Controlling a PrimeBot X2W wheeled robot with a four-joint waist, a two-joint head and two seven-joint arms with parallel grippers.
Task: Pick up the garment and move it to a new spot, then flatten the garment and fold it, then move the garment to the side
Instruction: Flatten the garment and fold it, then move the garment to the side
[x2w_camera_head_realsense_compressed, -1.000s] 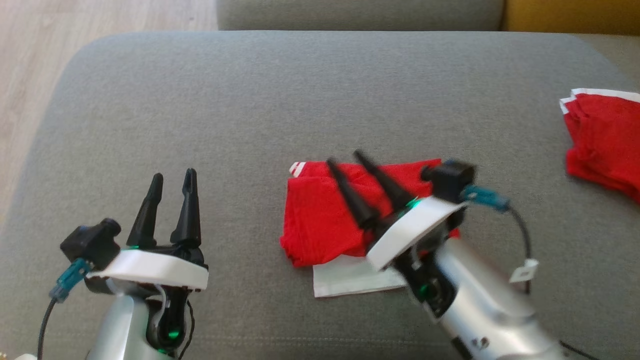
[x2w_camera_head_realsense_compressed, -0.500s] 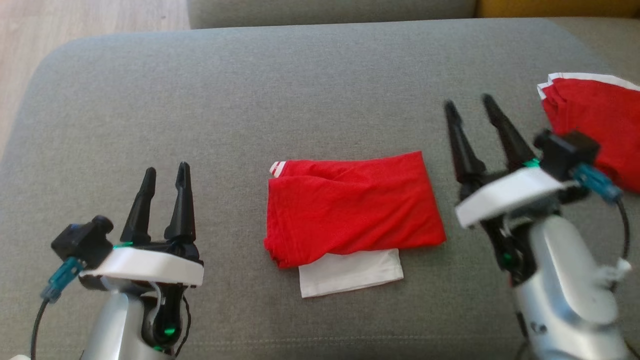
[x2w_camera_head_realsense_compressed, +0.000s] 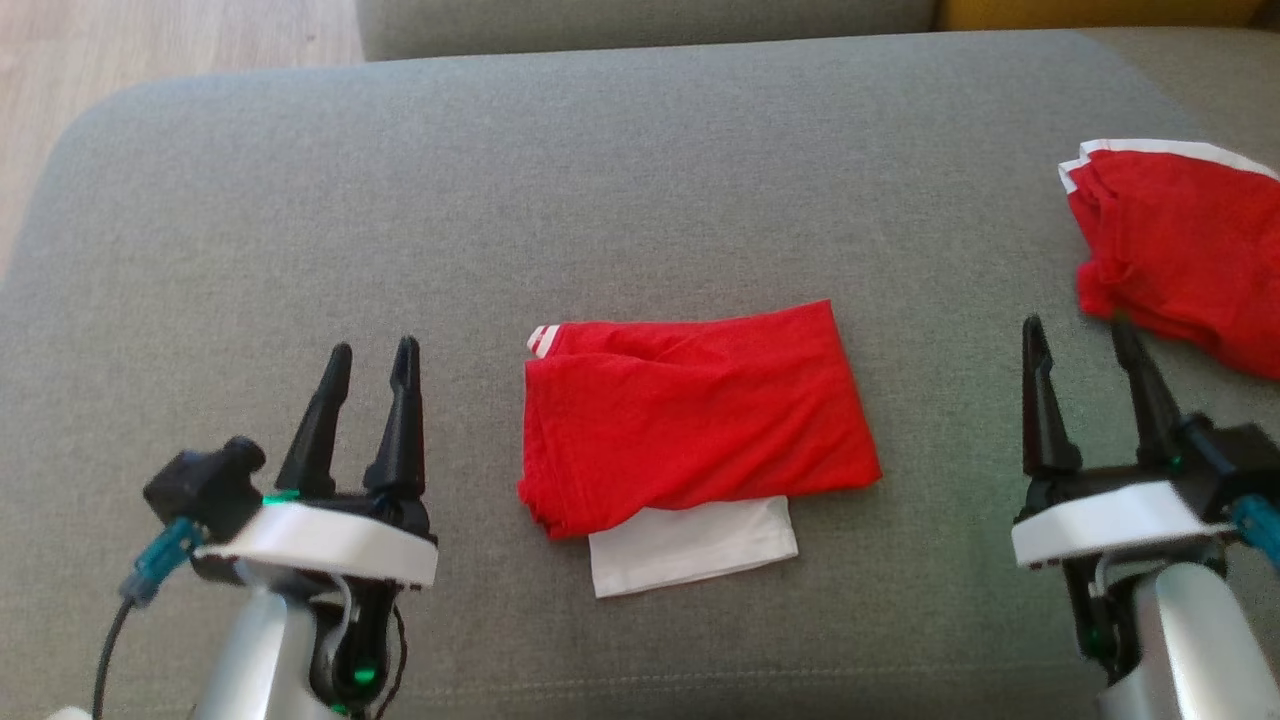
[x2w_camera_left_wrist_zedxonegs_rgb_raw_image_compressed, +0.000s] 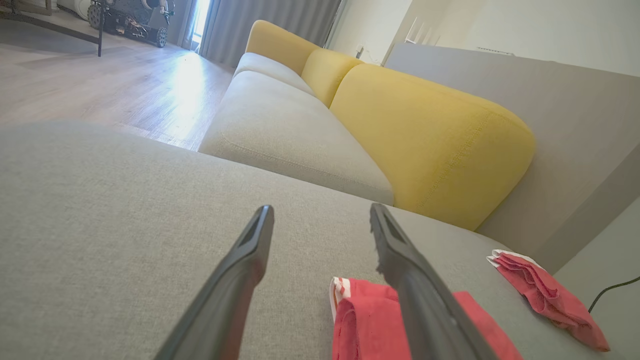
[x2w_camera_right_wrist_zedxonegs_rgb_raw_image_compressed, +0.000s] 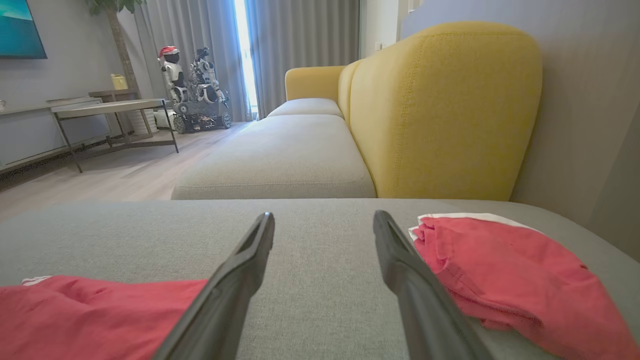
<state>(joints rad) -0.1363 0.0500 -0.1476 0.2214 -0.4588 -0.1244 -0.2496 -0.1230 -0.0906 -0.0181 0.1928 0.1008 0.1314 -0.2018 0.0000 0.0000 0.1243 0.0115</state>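
side garment (x2w_camera_head_realsense_compressed: 1175, 250) cropped, white layer (x2w_camera_head_realsense_compressed: 690, 545) part-hidden

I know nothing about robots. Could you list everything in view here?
cushion: one, grey, before the robot
folded garment: one, red over white, cushion's middle
other garment: one, red with white trim, cushion's right end
backrests: at least two, yellow, beyond the cushion
floor: one, pale wood, past the cushion's left end
table: one, grey, across the room
small robot: at least one, white, red hat, near the table
left gripper: one, dark fingers, open, left of the folded garment
right gripper: one, dark fingers, open, between the garments
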